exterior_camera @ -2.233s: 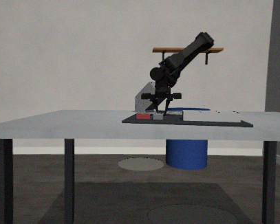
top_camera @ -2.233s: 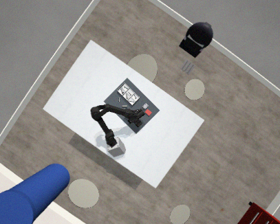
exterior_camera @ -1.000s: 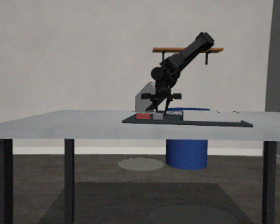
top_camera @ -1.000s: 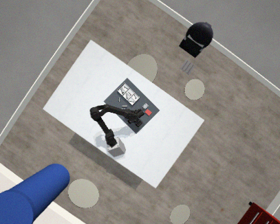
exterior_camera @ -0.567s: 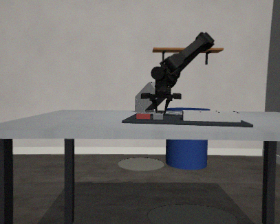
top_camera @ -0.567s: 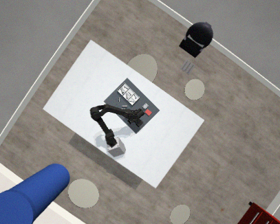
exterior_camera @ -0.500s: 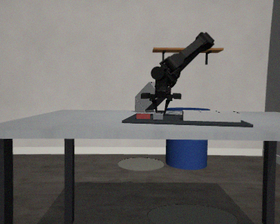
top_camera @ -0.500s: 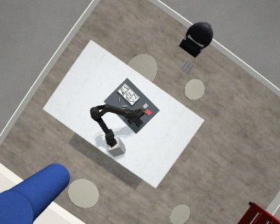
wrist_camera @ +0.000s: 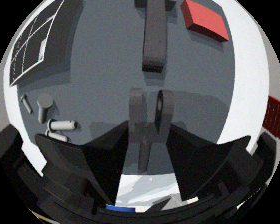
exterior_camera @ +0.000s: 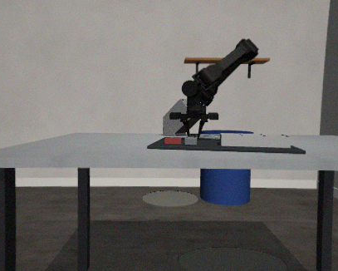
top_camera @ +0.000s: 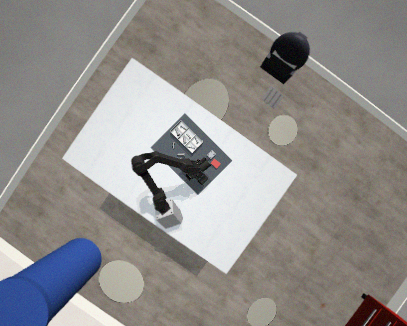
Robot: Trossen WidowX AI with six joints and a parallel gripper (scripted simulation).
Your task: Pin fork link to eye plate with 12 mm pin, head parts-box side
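The tool hangs low over a dark mat on the white table, its fingers pointing down. It is partly closed on something. In the wrist view a grey forked piece, apparently the fork link, sits between the fingers, but it is too blurred to be sure.

Straight ahead of the tool, the eye plate lies flat on the mat: a pale bolted foot at the far end and a dark bar reaching back toward the tool. The bar's near end lies near the fingertips; whether it enters the fork cannot be told.

Ahead and to the right of the tool, beside the plate's foot, lies a red block. Ahead and to the left sits the parts box, divided into compartments. To the left of the tool, near the mat's edge, several pins lie loose on the mat; which is the 12 mm one cannot be told.

In the exterior view the arm slants down from upper right, with the tool just above the mat.
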